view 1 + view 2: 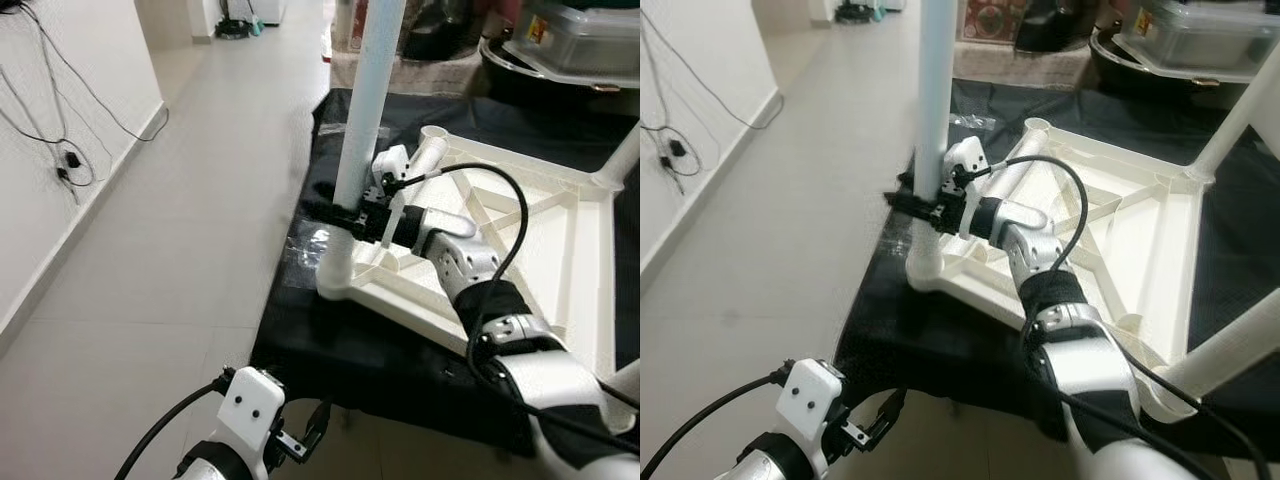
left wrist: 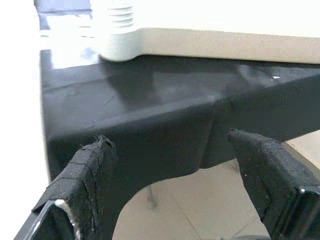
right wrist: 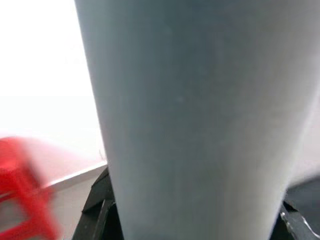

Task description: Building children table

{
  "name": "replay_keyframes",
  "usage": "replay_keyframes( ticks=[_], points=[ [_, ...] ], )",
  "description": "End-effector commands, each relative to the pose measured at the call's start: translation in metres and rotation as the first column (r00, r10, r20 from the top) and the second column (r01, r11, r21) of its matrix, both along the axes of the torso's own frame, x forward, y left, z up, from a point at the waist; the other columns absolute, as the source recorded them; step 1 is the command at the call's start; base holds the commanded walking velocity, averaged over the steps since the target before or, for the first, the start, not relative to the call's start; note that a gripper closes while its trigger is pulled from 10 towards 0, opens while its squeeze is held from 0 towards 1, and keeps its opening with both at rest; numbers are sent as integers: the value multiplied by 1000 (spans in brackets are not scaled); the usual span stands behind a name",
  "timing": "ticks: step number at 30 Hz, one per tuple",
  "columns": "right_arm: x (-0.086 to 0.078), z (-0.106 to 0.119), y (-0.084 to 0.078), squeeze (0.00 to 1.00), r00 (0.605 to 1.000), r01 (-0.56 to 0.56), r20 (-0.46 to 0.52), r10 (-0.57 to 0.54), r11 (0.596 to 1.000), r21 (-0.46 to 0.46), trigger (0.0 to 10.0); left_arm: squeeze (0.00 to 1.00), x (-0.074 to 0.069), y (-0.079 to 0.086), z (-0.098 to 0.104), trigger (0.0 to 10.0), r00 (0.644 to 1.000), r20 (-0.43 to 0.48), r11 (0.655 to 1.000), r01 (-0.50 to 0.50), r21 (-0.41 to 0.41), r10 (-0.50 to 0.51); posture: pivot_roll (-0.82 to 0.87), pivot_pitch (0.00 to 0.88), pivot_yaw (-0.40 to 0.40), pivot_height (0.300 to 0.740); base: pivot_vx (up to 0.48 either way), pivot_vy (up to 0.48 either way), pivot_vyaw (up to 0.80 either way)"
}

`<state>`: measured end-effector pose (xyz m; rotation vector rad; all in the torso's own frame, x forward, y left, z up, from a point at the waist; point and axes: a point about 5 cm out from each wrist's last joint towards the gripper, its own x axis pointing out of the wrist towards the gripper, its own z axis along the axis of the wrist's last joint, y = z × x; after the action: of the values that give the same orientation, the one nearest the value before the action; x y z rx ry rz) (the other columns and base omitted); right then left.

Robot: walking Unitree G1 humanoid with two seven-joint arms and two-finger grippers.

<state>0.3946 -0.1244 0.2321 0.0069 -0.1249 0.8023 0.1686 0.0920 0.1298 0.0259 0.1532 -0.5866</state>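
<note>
Children's table top point(image 1: 530, 235) lies upside down on the black-covered bench point(image 1: 400, 360), ribs up, with the white table leg point(image 1: 362, 120) standing upright in its near-left corner socket point(image 1: 340, 275). Right gripper point(image 1: 350, 217) is clamped on that leg low down, just above the socket; the right wrist view has the leg tight between the fingers. If it's a screw or push fit, which I can't tell from here, keep the leg plumb and drive it straight down its axis. Don't lever sideways or the top will likely skid on the cloth. Check the base meets the socket rim all round before you release.

Right arm reaches forward and inward across the top, wrist about level, fingers horizontal around the leg. Left gripper point(image 1: 300, 437) hangs low at the bench's front edge, spread wide, holding nothing. Consider using it to brace the top.
</note>
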Motion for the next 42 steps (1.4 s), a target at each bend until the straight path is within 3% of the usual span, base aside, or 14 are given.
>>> replay_keyframes(
  ticks=[1,2,4,6,15,17,18,20,21,25,26,28,34,42],
  points=[
    [-1,-23,-29,0,908,411,-91,-409,912,7,0,0,-1,-1,-3,10000,1000,-20,1000,7,-5,-8,138,127,-67,740,0,0,0],
    [-13,-30,-40,0,785,616,-77,-614,788,-8,0,0,0,0,-4,10000,1000,-20,1000,11,-2,-11,130,123,-63,740,0,0,0],
    [-13,-30,-40,0,785,616,-77,-614,788,-8,0,0,0,0,-4,10000,1000,-20,1000,11,-2,-11,130,123,-63,740,0,0,0],
    [-41,-39,-46,0,571,819,-82,-817,574,-3,0,0,1,0,-5,10000,1000,-19,1000,15,3,-14,138,115,-60,740,0,0,0],
    [-63,-46,-9,0,433,901,-202,-878,432,53,0,0,3,0,-6,10000,1000,-14,1000,13,5,-13,138,100,-61,740,0,0,0],
    [-60,-44,2,0,459,888,-200,-866,455,66,1059,0,4,0,-6,10000,1000,-15,1000,11,3,-11,139,96,-67,740,0,0,0],
    [-62,-43,7,333,473,881,-199,-858,468,74,10000,0,4,0,-6,10000,1000,-16,1000,10,1,-10,138,94,-68,740,0,0,0],
    [-63,-42,10,333,481,877,-199,-854,475,78,10000,0,4,0,-6,10000,1000,-16,1000,10,0,-10,138,94,-68,740,0,0,0],
    [-64,-41,12,1000,506,862,-196,-840,497,95,10000,0,4,0,-6,10000,1000,-17,1000,10,0,-10,138,90,-69,740,0,0,0],
    [-64,-36,13,1000,583,812,-175,-793,565,148,10000,0,3,-1,-7,10000,1000,-18,1000,10,-3,-10,131,83,-69,740,0,0,0],
    [-63,-32,12,208,627,779,-161,-763,604,170,10000,0,3,-1,-7,10000,1000,-18,1000,11,-4,-11,130,82,-68,740,0,0,0],
    [-59,-28,7,0,683,729,-138,-717,657,193,10000,0,3,-1,-7,10000,1000,-20,1000,12,-6,-12,130,81,-68,740,0,0,0],
    [-42,-19,-8,0,911,411,-106,-398,895,175,10000,0,3,-2,-8,10000,1000,-23,1000,18,-10,-18,123,74,-66,740,0,0,0],
    [-36,-14,-9,0,954,-250,-150,259,965,77,10000,0,5,-2,-7,10000,1000,-20,1000,19,-13,-19,136,93,-63,740,0,0,0]
  ],
)
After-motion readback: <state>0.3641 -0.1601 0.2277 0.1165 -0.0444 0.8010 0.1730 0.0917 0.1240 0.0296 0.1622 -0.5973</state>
